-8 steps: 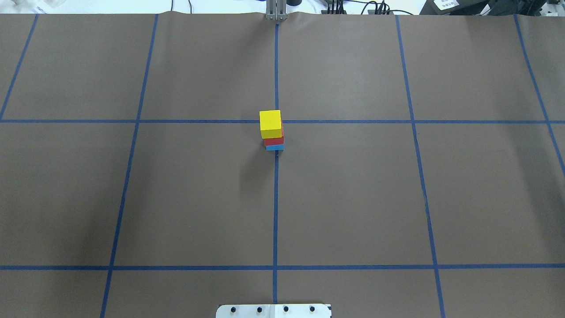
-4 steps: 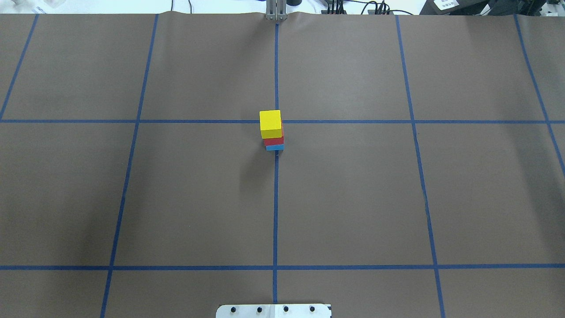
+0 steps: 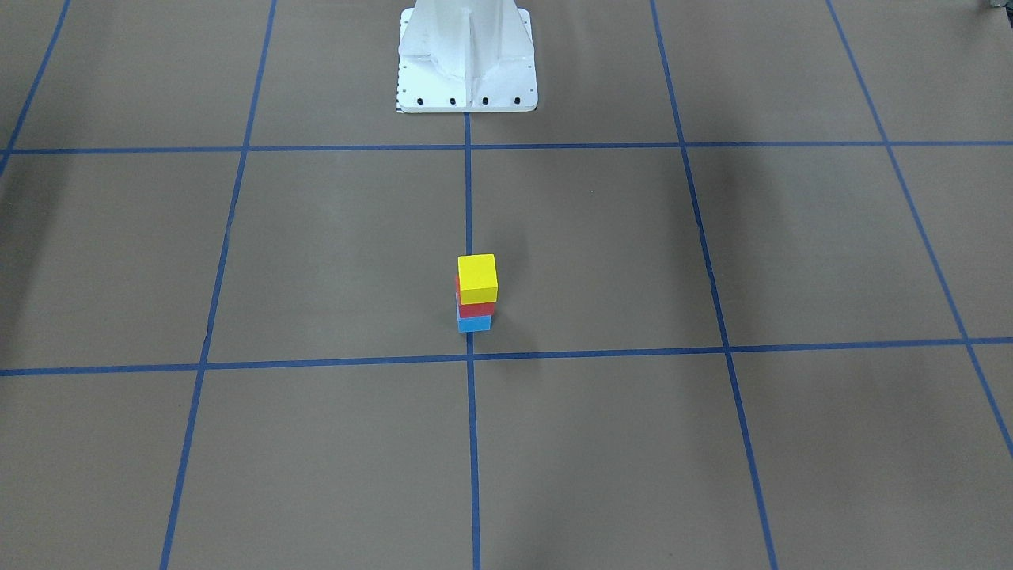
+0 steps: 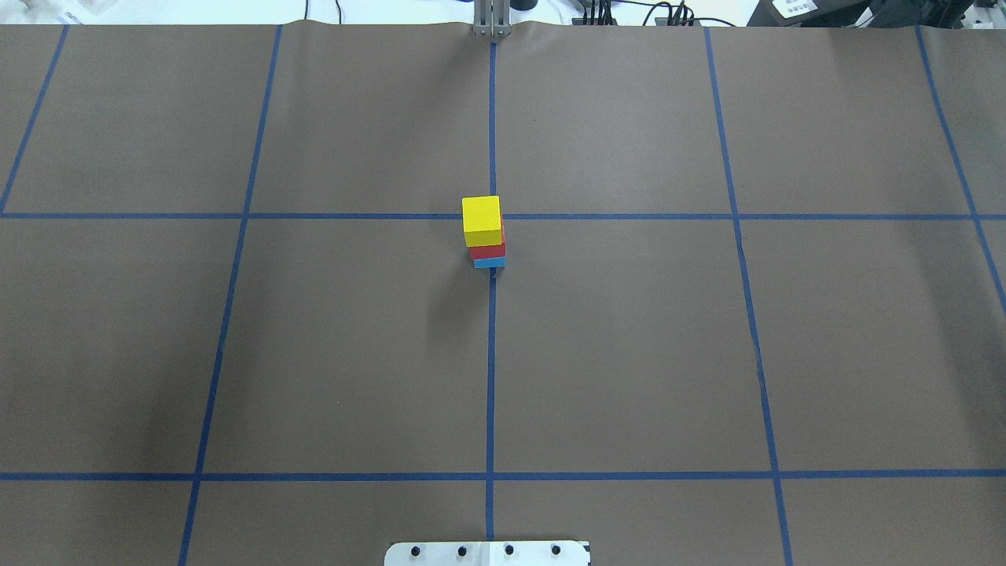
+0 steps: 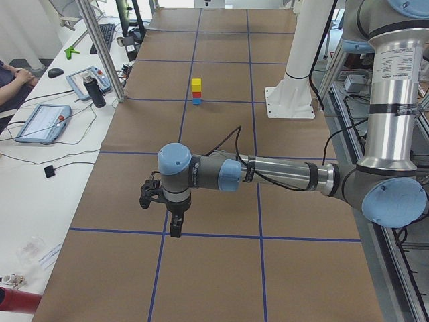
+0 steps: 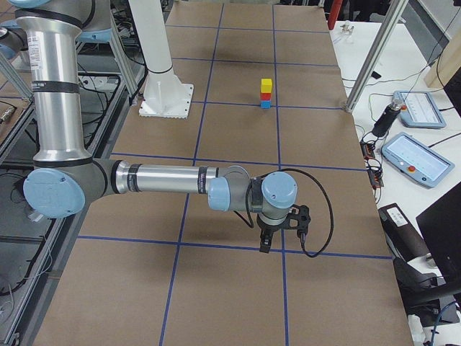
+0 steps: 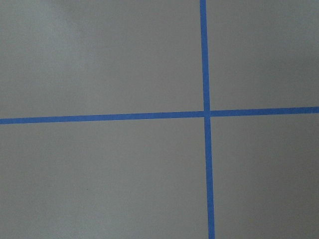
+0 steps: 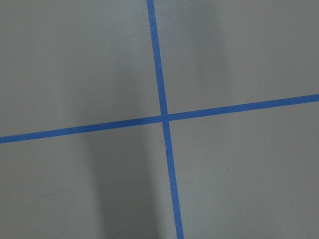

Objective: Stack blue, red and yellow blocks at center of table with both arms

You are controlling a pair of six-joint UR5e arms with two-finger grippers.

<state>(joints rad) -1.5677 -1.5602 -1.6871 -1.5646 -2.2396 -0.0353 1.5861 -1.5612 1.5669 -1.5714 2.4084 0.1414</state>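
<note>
Two grippers point down at the table [image 4: 629, 354]: the left gripper [image 5: 175, 228] at lower centre of the left side view, the right gripper [image 6: 265, 244] at lower centre of the right side view. How far either is open, I cannot tell. At the overhead frame's centre the yellow block [image 4: 481, 216] sits on the red block [image 4: 488, 251], which sits on the blue block [image 4: 489, 262]

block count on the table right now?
3, all in one stack near the centre of the brown taped table: small matte sky-blue cube at the bottom, red matte cube on it, yellow matte cube on top. No others seen.
</note>
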